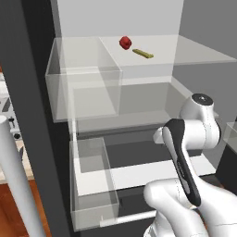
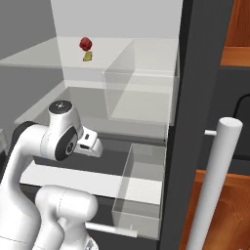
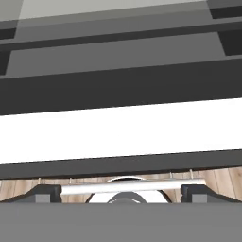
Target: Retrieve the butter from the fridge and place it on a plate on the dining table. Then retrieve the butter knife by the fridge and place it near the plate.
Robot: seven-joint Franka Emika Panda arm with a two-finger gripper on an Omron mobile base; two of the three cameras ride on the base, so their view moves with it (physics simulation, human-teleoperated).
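The fridge stands open in front of me. The butter is a small yellow-olive stick lying on the upper glass shelf, also seen end-on as the butter from the right. My gripper is open, its jaws spread wide with nothing between them. It hangs low, well below the butter's shelf, facing the fridge's lower drawer fronts and a white bar handle. The plate, the dining table and the butter knife are out of view.
A small round red item sits just behind the butter. Clear bins hang on the left door, and another clear bin on the right door. Long white door handles stand close on both sides.
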